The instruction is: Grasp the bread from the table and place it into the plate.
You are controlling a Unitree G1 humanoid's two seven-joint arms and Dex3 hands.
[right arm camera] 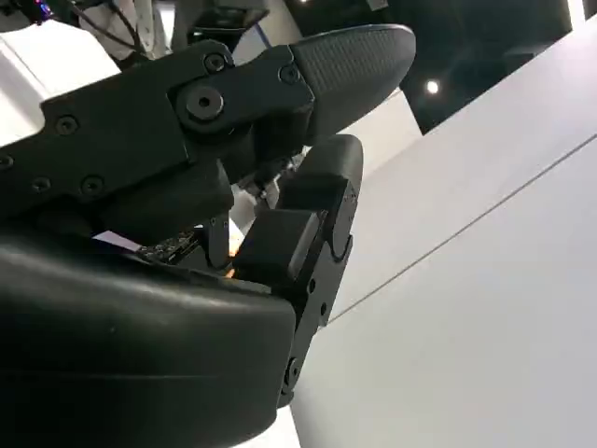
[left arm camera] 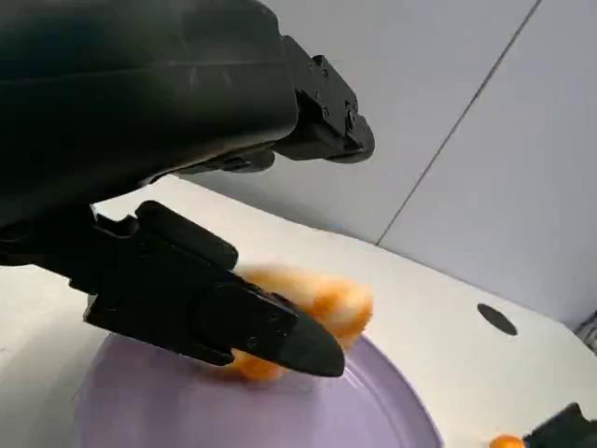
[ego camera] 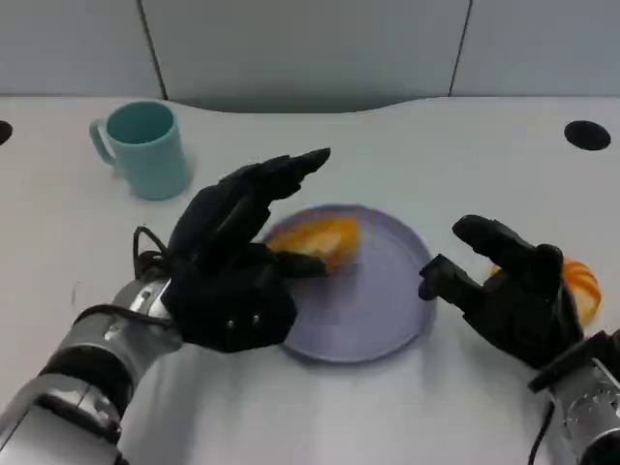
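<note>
A golden bread roll tumbles onto the left part of the purple plate in the head view. My left hand hovers over the plate's left rim with its fingers stretched out above the roll and holds nothing. In the left wrist view the roll tumbles onto the plate just behind my thumb, with the long fingers well above it. A second orange roll sits on the table at the far right, partly hidden behind my right hand, whose fingers are apart and hold nothing.
A teal mug stands at the back left of the white table. A black round hole marks the table's far right. Grey wall panels run behind the table's far edge.
</note>
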